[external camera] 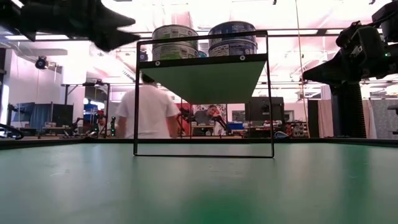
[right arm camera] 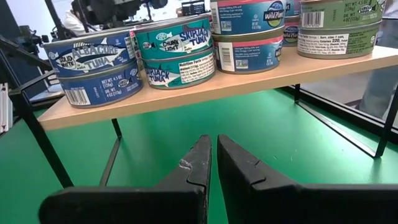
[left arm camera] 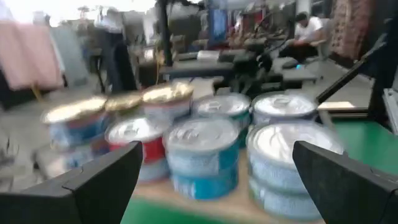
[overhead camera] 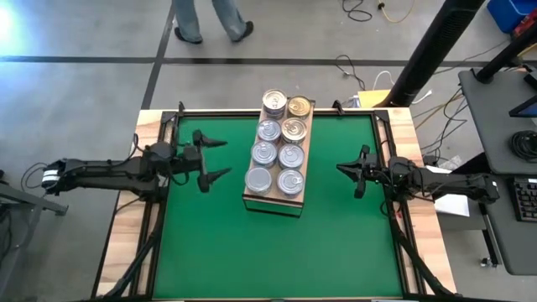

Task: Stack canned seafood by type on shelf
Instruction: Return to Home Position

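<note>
The canned seafood (overhead camera: 279, 143) stands in two rows of stacked tins on the shelf (overhead camera: 299, 198), a light-wood board raised on a thin dark frame over the green mat. Most lids are silver, and two at the far end (overhead camera: 294, 107) are gold. My left gripper (overhead camera: 215, 159) hovers open to the left of the shelf, fingers pointing at the tins (left arm camera: 202, 152), and holds nothing. My right gripper (overhead camera: 344, 172) waits shut to the right of the shelf, level with the board (right arm camera: 205, 87).
The green mat (overhead camera: 277, 252) lies bare in front of the shelf. A dark frame (overhead camera: 159, 210) rims the table on pale wood. A person (external camera: 148, 115) stands beyond the far edge, and others sit in the room behind.
</note>
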`<state>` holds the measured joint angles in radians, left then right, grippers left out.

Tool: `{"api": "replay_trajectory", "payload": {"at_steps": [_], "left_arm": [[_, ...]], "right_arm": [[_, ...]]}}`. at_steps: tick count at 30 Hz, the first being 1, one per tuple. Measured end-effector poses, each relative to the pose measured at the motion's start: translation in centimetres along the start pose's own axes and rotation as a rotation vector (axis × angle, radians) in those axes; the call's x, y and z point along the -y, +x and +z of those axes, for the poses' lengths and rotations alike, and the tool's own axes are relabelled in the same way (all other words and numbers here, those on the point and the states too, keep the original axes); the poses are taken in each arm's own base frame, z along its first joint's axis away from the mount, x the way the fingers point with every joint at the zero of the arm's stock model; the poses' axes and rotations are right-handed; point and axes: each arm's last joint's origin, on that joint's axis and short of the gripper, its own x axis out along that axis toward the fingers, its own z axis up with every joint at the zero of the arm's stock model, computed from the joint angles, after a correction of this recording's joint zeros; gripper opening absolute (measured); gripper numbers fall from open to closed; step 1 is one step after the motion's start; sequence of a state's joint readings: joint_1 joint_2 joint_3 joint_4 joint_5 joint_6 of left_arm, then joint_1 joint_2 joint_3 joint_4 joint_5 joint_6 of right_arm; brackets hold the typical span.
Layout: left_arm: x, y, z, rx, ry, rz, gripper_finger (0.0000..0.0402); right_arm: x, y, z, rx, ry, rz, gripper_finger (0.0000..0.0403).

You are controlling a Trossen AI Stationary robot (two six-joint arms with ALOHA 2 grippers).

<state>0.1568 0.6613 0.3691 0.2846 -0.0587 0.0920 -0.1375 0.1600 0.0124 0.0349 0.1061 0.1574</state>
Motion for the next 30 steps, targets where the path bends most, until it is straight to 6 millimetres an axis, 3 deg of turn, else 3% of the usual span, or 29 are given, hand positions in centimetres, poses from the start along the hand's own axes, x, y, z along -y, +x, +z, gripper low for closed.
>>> {"api": "replay_trajectory", "payload": {"at_steps": [4, 8, 15, 21, 24, 30], "left_arm": [[0.1, 0.0, 0.1, 0.083, 0.036, 0.072, 0.0400], [0.2, -0.3, -2.2, 0.015, 0.046, 0.098, 0.0400], [0.6, 0.8, -5.0, -0.112, -0.138, 0.088, 0.0400], [0.9, 1.6, -5.3, -0.155, -0.033, -0.001, 0.0400], [1.0, 1.2, -5.4, -0.171, 0.053, -0.045, 0.0400], [0.9, -1.1, -6.7, -0.178, 0.044, -0.037, 0.0400]], "right_arm": [[0.0, 0.0, 0.0, 0.000, 0.000, 0.000, 0.0018], [0.0, 0.0, 0.0, -0.002, 0.000, 0.000, 0.0019], [0.0, 0.0, 0.0, -0.001, 0.000, 0.000, 0.0018], [0.0, 0.0, 0.0, 0.000, 0.000, 0.000, 0.0019], [0.0, 0.0, 0.0, 0.000, 0.000, 0.000, 0.0018], [0.0, 0.0, 0.0, 0.000, 0.000, 0.000, 0.0018]]}}
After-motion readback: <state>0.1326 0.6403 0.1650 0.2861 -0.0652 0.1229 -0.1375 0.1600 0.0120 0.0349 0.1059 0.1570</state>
